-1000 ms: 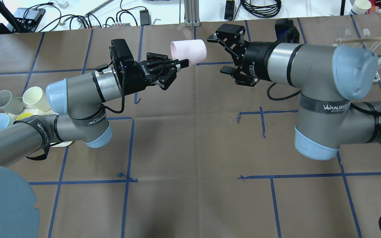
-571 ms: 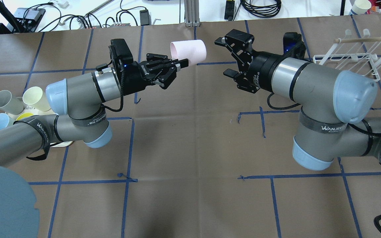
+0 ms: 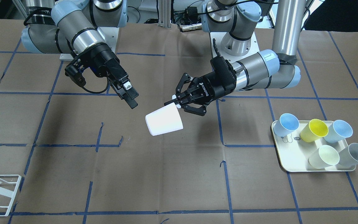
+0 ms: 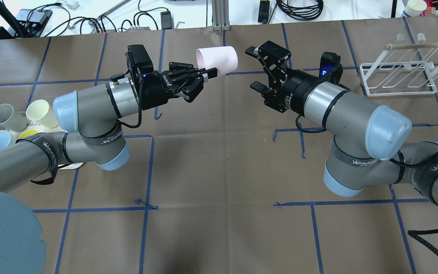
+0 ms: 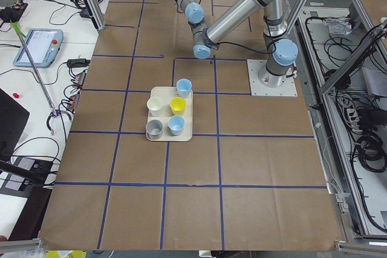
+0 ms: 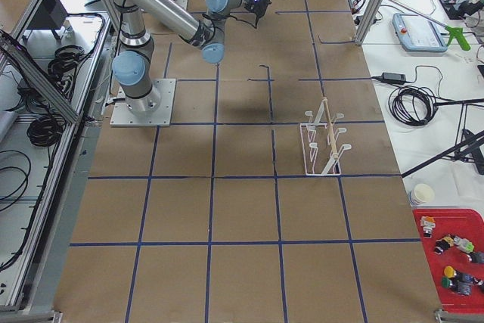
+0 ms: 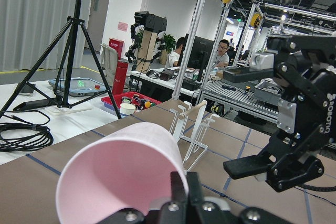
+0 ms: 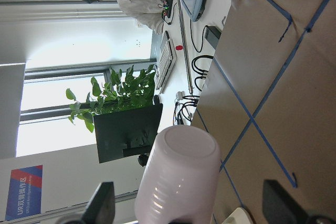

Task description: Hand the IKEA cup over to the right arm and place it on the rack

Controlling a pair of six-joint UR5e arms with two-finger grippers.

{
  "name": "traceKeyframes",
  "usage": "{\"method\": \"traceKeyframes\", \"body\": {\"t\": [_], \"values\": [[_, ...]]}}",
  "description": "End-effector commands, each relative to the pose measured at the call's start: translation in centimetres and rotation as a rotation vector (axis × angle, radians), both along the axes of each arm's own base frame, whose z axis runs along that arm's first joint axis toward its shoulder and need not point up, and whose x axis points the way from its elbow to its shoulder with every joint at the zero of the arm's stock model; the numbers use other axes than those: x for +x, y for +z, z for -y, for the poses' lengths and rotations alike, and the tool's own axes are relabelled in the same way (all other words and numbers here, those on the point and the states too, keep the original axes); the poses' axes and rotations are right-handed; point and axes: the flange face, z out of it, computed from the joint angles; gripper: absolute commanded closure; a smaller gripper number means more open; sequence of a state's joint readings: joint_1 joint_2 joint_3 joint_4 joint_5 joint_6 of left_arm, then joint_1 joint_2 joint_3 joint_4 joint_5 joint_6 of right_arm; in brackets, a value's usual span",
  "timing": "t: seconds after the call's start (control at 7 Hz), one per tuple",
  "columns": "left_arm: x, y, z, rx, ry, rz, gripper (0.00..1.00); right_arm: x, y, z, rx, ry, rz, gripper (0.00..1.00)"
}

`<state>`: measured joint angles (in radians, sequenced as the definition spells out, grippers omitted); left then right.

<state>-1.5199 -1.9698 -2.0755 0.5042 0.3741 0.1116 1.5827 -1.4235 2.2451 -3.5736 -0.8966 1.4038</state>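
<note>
Starting at the left edge of the overhead view, spare cups sat bunched together. Up in the top middle, the left gripper was pinched tight on the rim of the pink cup. It held the cup sideways in the air, bottom turned across for an easy grab. Just beside it, not touching, the right gripper had its fingers spread wide, ready to take it. The rack stood in the upper right, well apart.
</note>
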Motion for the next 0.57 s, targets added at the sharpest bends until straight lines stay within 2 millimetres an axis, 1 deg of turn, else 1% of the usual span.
{"method": "traceKeyframes", "body": {"t": [0.0, 0.14, 0.29, 0.43], "values": [[0.0, -0.1, 0.0, 0.003, 0.000, -0.001, 1.00, 0.4, -1.3, 0.7, 0.024, -0.019, -0.011, 0.00], [-0.1, -0.1, 0.0, 0.005, -0.001, -0.002, 1.00, 0.1, -1.8, 1.2, 0.031, -0.052, -0.026, 0.00], [-0.1, -0.1, 0.0, 0.005, -0.001, -0.002, 1.00, 0.2, -1.3, 1.8, 0.015, -0.066, -0.030, 0.01], [-0.1, -0.1, 0.0, 0.010, 0.003, -0.003, 1.00, 1.6, 0.2, 2.1, 0.000, -0.048, 0.002, 0.01]]}}
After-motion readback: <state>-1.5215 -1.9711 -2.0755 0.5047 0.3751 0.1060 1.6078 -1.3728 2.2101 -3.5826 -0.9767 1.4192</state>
